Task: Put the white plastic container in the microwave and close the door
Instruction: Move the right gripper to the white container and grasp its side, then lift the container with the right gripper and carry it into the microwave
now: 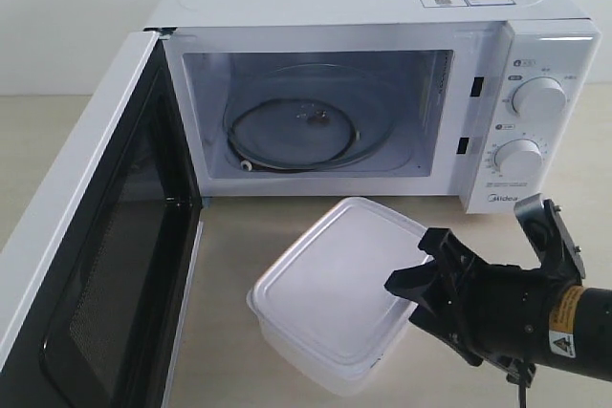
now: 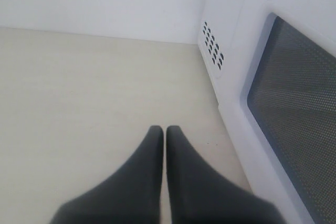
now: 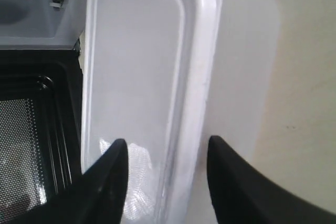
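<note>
"Midea" is read on the microwave [image 1: 504, 201] front. The edge of the white container [image 1: 330, 284] is straddled by the parted right fingers [image 3: 111, 174]; the left fingers [image 2: 151, 166] are pressed together.

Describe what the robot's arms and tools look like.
The right arm is matte black, with yellow warning labels and an angular black bracket on top. The right tool and left tool have smooth black fingers tapering to points.
</note>
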`<action>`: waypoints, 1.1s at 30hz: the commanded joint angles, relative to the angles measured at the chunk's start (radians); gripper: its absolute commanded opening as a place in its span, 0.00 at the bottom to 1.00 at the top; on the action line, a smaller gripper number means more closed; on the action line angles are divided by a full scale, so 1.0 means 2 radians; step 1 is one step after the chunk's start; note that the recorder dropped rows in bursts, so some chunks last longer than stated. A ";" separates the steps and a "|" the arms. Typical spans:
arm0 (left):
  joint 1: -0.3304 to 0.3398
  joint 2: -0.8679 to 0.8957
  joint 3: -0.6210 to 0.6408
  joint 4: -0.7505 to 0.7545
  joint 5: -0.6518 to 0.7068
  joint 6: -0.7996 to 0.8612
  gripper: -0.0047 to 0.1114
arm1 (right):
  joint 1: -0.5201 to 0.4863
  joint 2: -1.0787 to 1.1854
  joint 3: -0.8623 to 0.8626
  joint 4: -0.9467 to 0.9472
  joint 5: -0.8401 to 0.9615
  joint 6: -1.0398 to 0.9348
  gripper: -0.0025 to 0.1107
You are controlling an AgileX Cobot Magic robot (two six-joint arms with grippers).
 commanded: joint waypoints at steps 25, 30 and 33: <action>0.002 -0.001 0.002 0.001 -0.008 0.003 0.08 | 0.006 -0.007 -0.008 -0.069 -0.030 0.013 0.02; 0.002 -0.001 0.002 0.001 -0.008 0.003 0.08 | 0.061 -0.025 -0.008 -0.003 -0.016 -0.021 0.02; 0.002 -0.001 0.002 0.001 -0.008 0.003 0.08 | 0.124 -0.034 -0.008 0.127 -0.015 -0.095 0.02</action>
